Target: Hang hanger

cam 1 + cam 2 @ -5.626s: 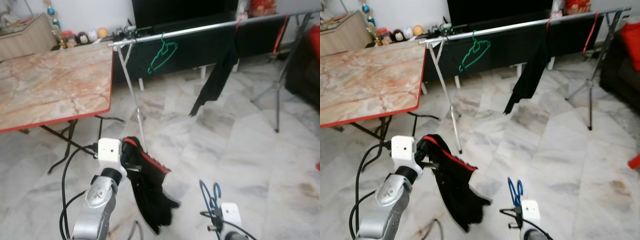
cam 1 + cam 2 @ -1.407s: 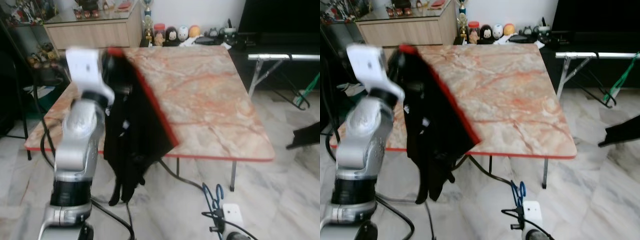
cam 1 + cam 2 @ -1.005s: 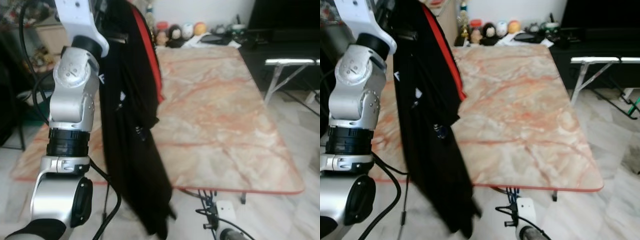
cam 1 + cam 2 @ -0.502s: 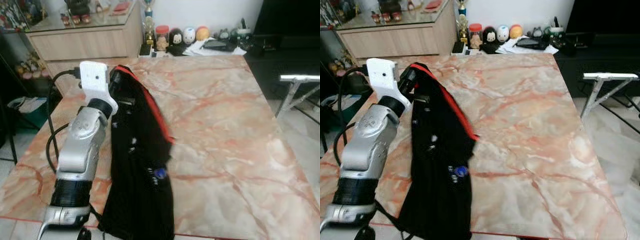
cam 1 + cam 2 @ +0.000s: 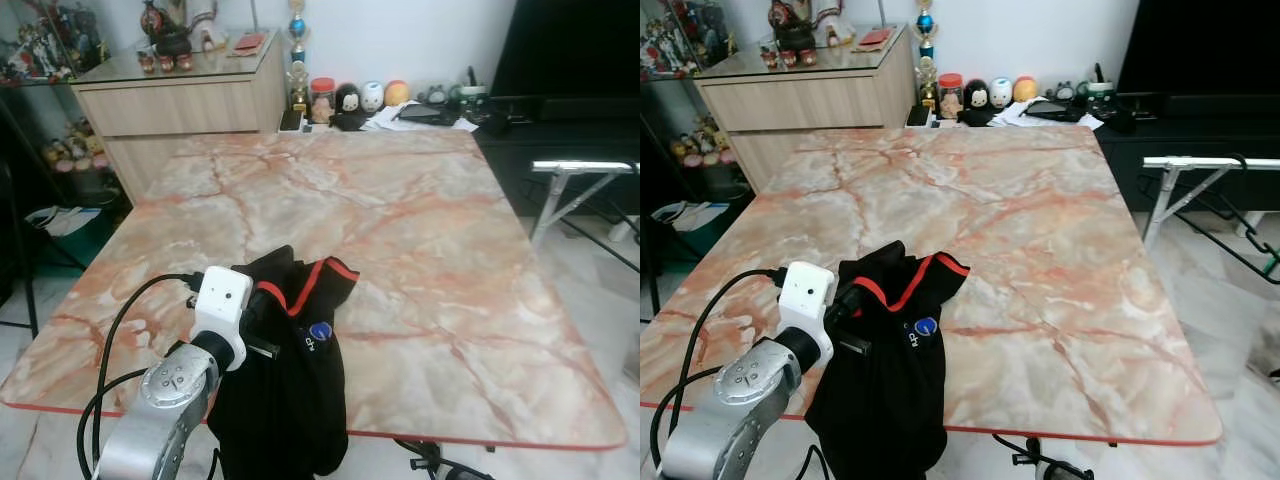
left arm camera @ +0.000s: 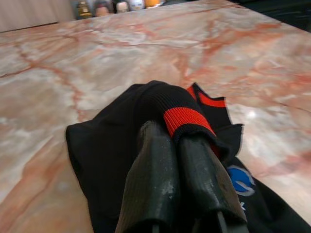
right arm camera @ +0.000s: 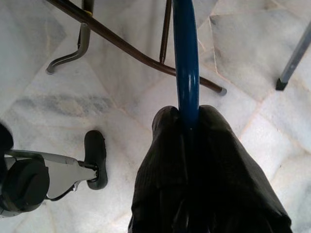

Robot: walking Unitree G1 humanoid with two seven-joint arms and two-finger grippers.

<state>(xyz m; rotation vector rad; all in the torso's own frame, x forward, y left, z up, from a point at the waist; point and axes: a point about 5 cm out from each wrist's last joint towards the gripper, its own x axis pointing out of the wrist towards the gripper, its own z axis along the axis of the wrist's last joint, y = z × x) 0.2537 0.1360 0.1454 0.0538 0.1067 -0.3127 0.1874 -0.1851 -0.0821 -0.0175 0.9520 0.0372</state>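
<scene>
My left gripper (image 6: pixel 175 133) is shut on a black garment with red trim (image 5: pixel 290 380). The garment lies bunched on the near edge of the marble table (image 5: pixel 420 230), and its lower part hangs over that edge. The fingers (image 6: pixel 155 160) are half wrapped in the cloth. In the eye views the left gripper (image 5: pixel 262 318) sits low over the table's front left. Down near the floor, my right gripper (image 7: pixel 187 114) is shut on a blue hanger (image 7: pixel 186 58), whose bar runs straight out from between the fingers.
The silver end of a clothes rack (image 5: pixel 1200 160) stands right of the table. A wooden cabinet (image 5: pixel 180 100) and small figurines (image 5: pixel 350 97) are behind it. Black table legs (image 7: pixel 126 46) cross the marble floor under the right gripper.
The view has turned from the clothes rack to the table. My left arm raised the garment high, then lowered it onto the table's near edge. The right gripper keeps hold of the blue hanger.
</scene>
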